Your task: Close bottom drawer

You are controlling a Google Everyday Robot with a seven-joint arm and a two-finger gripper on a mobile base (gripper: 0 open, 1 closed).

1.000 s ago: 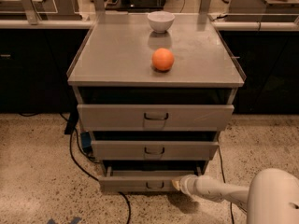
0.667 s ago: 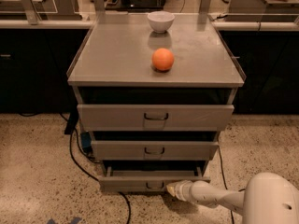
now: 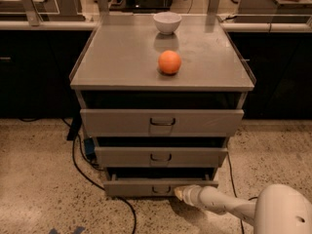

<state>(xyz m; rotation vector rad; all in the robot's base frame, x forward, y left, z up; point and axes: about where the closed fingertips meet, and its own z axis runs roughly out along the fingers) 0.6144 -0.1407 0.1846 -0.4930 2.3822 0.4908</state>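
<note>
Pincer (image 3: 179, 193) is down low, tip right up against the front panel of the bottom drawer (image 3: 136, 187), just right of its handle (image 3: 161, 189). Can't tell if it's clenched or released. That drawer sticks out a bit, lowest of three under the grey table (image 3: 122, 67) with an orange (image 3: 169, 62) and white bowl (image 3: 167, 22) on top.

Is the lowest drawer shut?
Not fully, it seems: the bottom drawer sits slightly crooked, with dark gap above. The gripper is at its front.
</note>
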